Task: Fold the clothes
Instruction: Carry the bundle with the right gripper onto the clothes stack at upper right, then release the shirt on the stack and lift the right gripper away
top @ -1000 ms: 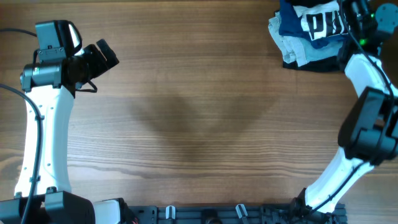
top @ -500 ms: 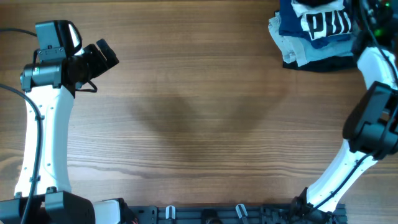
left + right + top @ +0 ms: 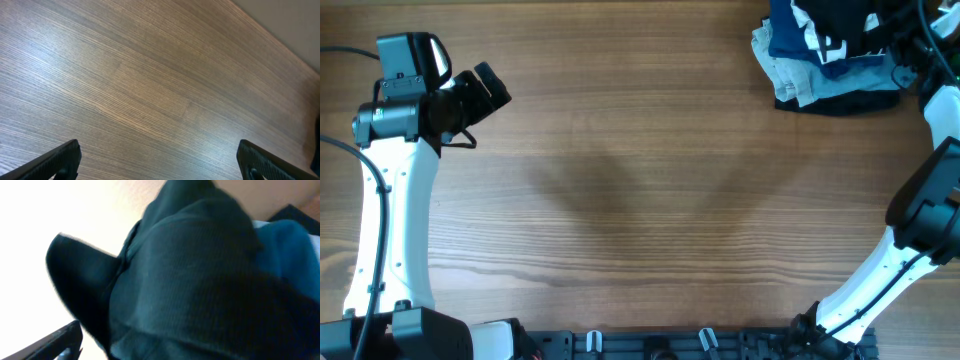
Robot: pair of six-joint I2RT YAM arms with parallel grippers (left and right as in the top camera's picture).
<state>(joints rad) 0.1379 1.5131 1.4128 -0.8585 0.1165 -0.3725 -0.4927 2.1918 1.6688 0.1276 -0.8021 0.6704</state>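
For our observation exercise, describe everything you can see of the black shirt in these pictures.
The black shirt fills most of the right wrist view: dark fabric with a fine ribbed knit, bunched into rounded folds, not flat. A loose flap sticks out at its left. Blue cloth lies against it on the right. Overhead, it sits in the heap of clothes at the table's far right corner. No logo shows. One of the fingers shows lower left; any grip is unclear.

Overhead faces straight down on the brown wooden table (image 3: 640, 150), left wrist skims it obliquely, right wrist crowds dark ribbed fabric (image 3: 200, 280).
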